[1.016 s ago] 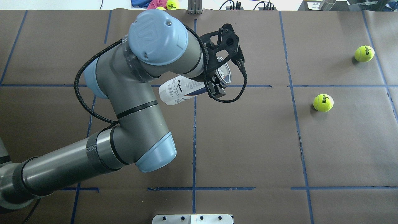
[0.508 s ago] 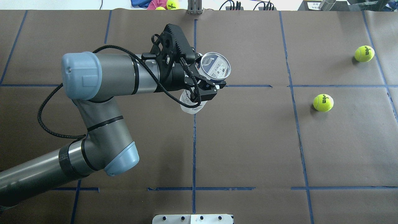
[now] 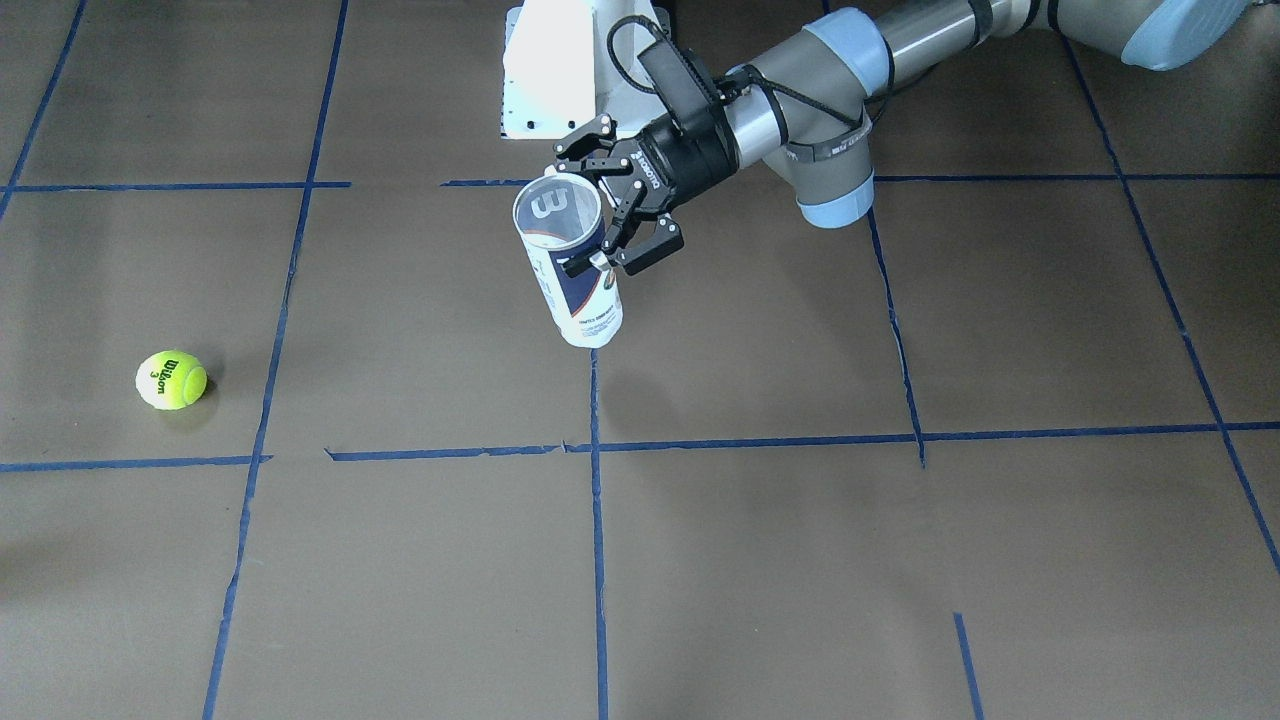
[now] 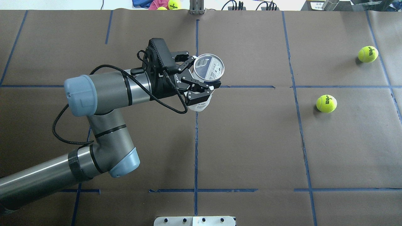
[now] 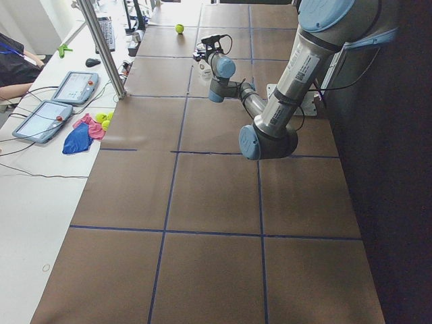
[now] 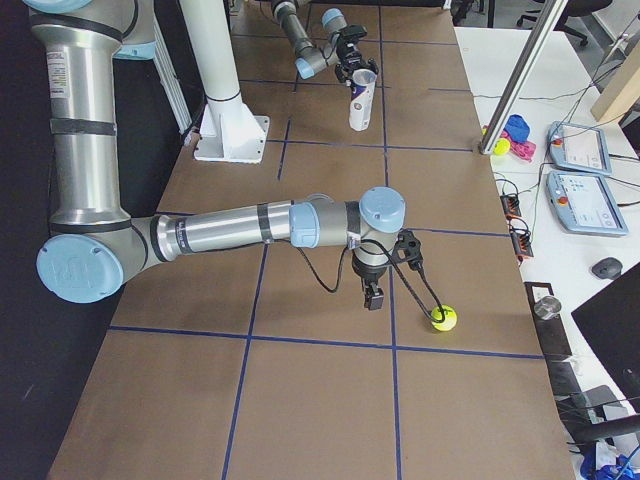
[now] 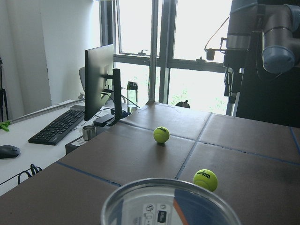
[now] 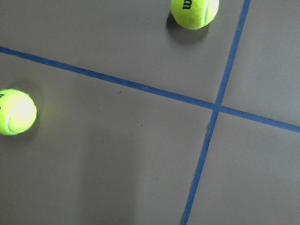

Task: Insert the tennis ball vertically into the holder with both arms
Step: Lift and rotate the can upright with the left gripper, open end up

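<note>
Here the left tool (image 4: pixel 196 80) grips the holder (image 4: pixel 209 66) roughly upright, mouth up, while the tennis ball (image 4: pixel 326 103) lies on the tabletop (image 4: pixel 251 141) well apart; next, presumably, the right tool (image 6: pixel 374 297), whose opening cannot be told, must descend and grasp that ball.

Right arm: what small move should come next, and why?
Probably shift the right gripper over the tennis ball beside it and descend to grasp: the left gripper holds the holder roughly upright, mouth up, no ball inside.
</note>
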